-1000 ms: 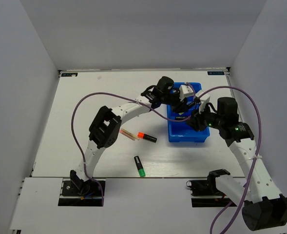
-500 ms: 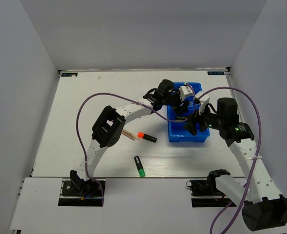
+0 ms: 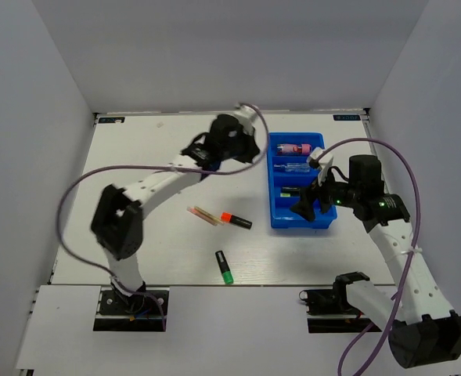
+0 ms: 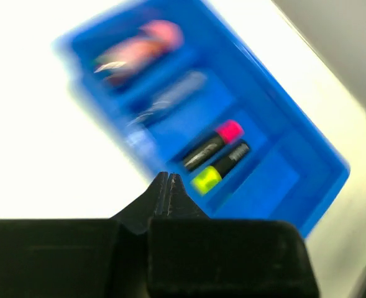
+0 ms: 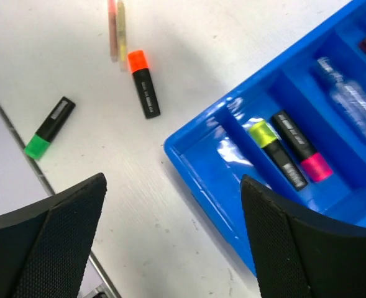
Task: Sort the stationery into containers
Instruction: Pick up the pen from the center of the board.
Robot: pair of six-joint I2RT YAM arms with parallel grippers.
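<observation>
The blue bin (image 3: 322, 210) holds a pink tube (image 3: 293, 148) in its far compartment and a clear-blue pen (image 3: 297, 167) in the one below. A third compartment has a pink-capped highlighter (image 5: 301, 155) and a yellow-capped one (image 5: 274, 151) side by side. On the table lie an orange-capped highlighter (image 3: 235, 220), tan sticks (image 3: 204, 214) and a green-capped highlighter (image 3: 225, 267). My left gripper (image 3: 248, 147) hangs left of the bin, shut on nothing (image 4: 169, 176). My right gripper (image 3: 307, 200) hovers open over the bin's near left corner (image 5: 173, 180), holding nothing.
The bin's nearest compartment (image 5: 232, 158) holds nothing. White walls close the table at the back and both sides. Purple cables loop over the table from both arms (image 3: 81, 188).
The left arm has swung left off the bin and shut its jaws. The right gripper's jaws have spread wider over the bin's near end.
</observation>
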